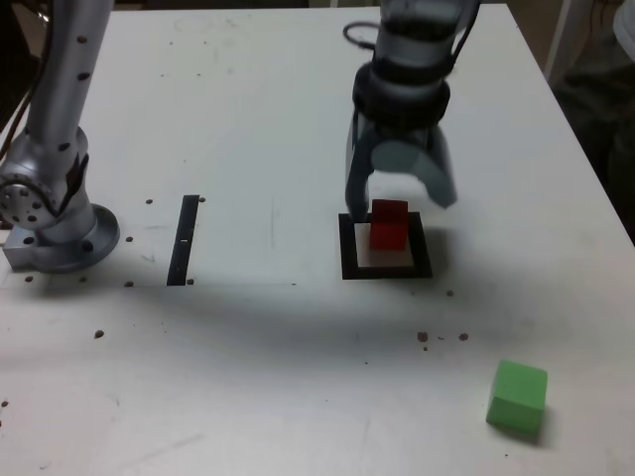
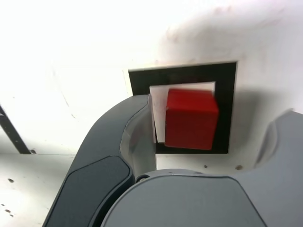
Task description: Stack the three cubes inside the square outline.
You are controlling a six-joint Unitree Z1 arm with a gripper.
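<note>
The jaws stand released, spread wide to either side of the red cube (image 1: 389,225), with the gripper (image 1: 400,198) hanging just above it at the upper centre of the exterior view. The cube sits inside the square outline (image 1: 347,248), slightly off-centre on the white middle, and touches neither jaw. The green cube (image 1: 517,396) lies well apart on the counter (image 1: 248,99), toward the lower right of that frame, so the next reach likely runs that way. No yellow cube is visible
</note>
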